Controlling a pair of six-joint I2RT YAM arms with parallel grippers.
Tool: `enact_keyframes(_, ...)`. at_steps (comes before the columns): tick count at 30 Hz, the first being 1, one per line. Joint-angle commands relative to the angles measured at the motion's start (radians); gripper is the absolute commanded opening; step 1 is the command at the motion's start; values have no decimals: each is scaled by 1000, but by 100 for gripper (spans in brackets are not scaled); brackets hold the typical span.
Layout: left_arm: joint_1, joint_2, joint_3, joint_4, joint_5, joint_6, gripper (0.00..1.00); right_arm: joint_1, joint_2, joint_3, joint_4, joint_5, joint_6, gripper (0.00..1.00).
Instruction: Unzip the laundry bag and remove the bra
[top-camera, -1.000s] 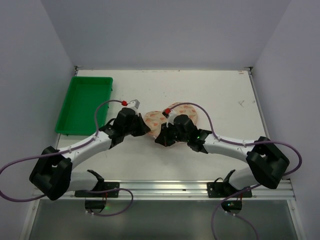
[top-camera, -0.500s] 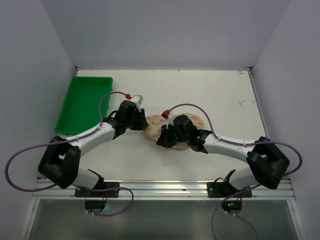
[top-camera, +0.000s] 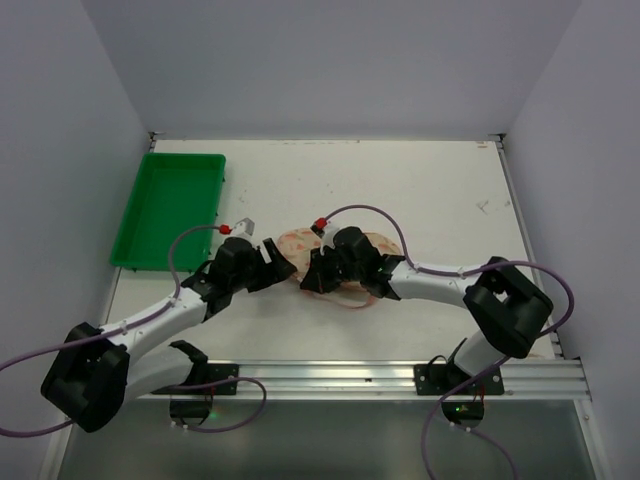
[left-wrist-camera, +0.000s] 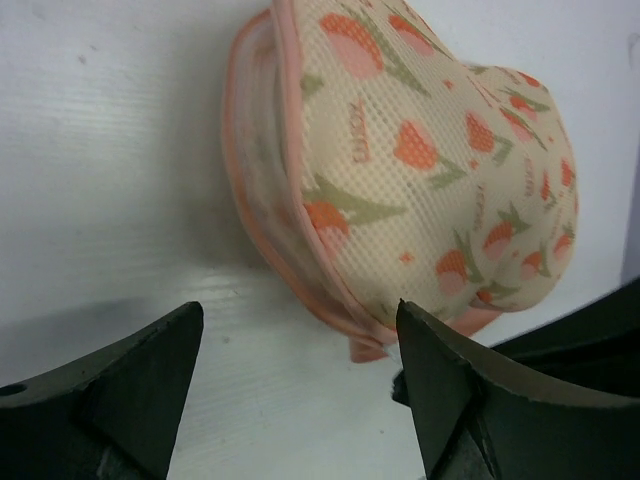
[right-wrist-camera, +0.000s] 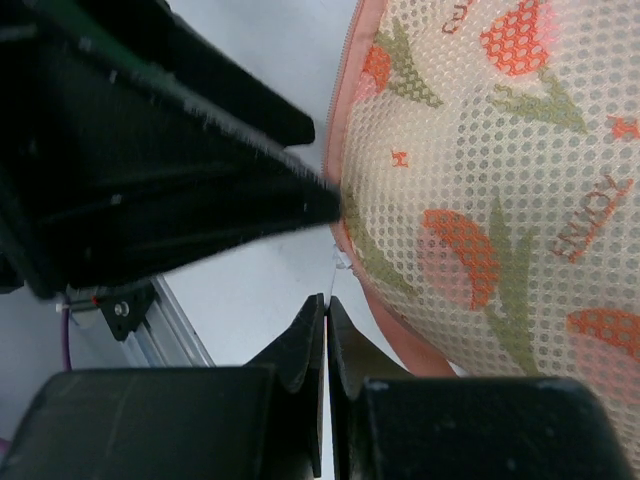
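Note:
The laundry bag (top-camera: 297, 241) lies on the white table, a cream mesh pouch with tulip print and pink edging (left-wrist-camera: 430, 170) (right-wrist-camera: 500, 200). My left gripper (top-camera: 278, 262) is open just to the bag's left; its fingertips (left-wrist-camera: 295, 312) straddle bare table below the pink rim and touch nothing. My right gripper (top-camera: 312, 275) rests against the bag's near-left edge. Its jaws (right-wrist-camera: 327, 300) are shut, and a thin pale zip pull from the pink edging runs into their tips. The bra does not show.
A green plastic tray (top-camera: 170, 205) sits at the far left of the table (top-camera: 450, 200). The right arm's cable loops over the bag area. A metal rail (top-camera: 330, 375) runs along the near edge. White walls close in the back and sides.
My left gripper has opened, let go of the bag and drawn back toward the near left. The right gripper, still shut, has shifted left with the bag's edge.

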Motion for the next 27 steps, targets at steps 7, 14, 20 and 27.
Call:
enact_keyframes(7,-141,25,-17,227,-88,-203,64,4,17,50,65,-9,17,0)
enact_keyframes(14,-145,60,-6,216,-119,-214,20,4,-44,19,24,2,18,0)
enact_keyframes(20,-141,46,55,118,-179,-161,0,4,-104,-9,-44,40,-5,0)
enact_keyframes(27,-66,57,120,65,-156,-14,0,4,-177,-33,-122,86,-31,0)
